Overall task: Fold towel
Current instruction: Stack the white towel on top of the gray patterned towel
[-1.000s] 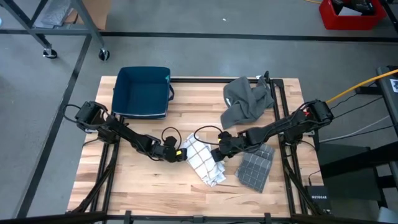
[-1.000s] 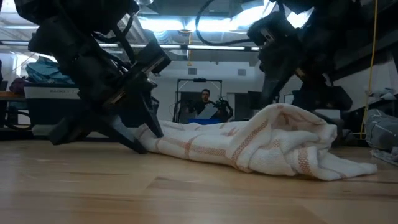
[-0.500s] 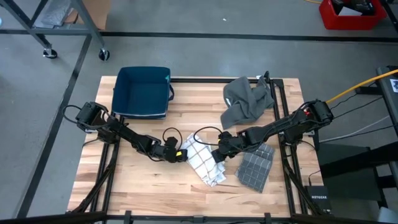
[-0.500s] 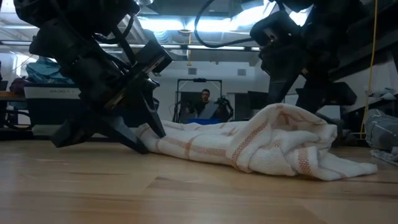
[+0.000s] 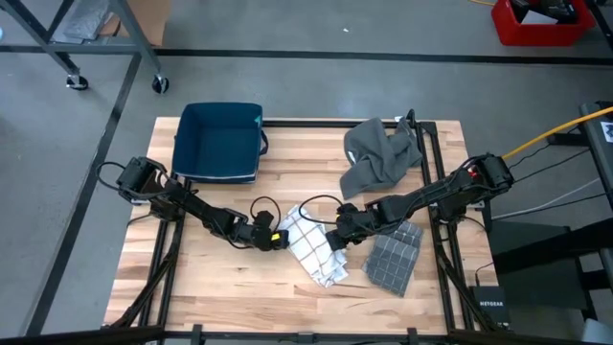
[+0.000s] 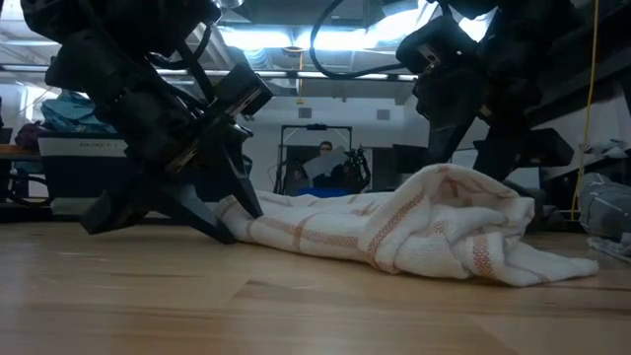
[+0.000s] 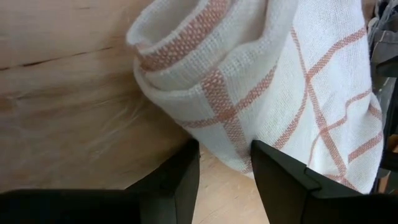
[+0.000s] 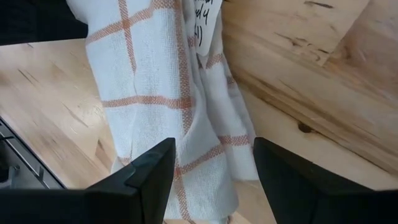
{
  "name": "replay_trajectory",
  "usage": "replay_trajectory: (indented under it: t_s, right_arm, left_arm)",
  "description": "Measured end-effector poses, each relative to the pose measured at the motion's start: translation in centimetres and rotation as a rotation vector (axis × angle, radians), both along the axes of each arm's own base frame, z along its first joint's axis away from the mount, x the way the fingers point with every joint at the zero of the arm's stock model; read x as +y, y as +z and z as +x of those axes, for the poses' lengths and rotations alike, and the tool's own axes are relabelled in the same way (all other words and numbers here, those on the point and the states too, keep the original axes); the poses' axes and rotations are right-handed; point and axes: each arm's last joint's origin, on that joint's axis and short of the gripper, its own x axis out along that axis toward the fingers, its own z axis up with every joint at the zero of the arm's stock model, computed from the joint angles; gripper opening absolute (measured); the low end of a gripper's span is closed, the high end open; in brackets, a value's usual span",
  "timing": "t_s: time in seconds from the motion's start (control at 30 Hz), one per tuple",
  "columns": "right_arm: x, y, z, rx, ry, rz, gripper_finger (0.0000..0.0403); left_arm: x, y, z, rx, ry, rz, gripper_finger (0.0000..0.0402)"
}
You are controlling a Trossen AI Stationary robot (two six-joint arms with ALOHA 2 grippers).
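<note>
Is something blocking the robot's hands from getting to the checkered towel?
No, nothing visible is in the way. The left gripper and right gripper both sit right at the towel, one on each side. The grey cloth lies beside the towel, not between it and either gripper.

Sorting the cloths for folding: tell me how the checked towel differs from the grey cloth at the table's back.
The checked towel is white with orange-red lines; the grey cloth is plain grey. The towel lies mid-table between the left gripper and right gripper; the grey cloth sits at the back right, away from both. Both are rumpled, not folded flat.
</note>
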Motion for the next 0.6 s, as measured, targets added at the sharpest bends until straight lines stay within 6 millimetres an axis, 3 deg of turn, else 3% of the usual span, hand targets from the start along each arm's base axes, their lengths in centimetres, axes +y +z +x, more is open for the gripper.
replay_trajectory:
  t_s: [0.27, 0.6]
  right_arm:
    - [-0.03, -0.01, 0.01, -0.003, -0.005, -0.01, 0.022]
    - [0.01, 0.18, 0.32, -0.041, -0.008, -0.004, 0.0221]
  left_arm:
    - [0.01, -0.02, -0.02, 0.002, -0.026, 0.027, 0.0139]
    - [-0.19, -0.11, -0.1, 0.026, -0.193, 0.064, 0.0139]
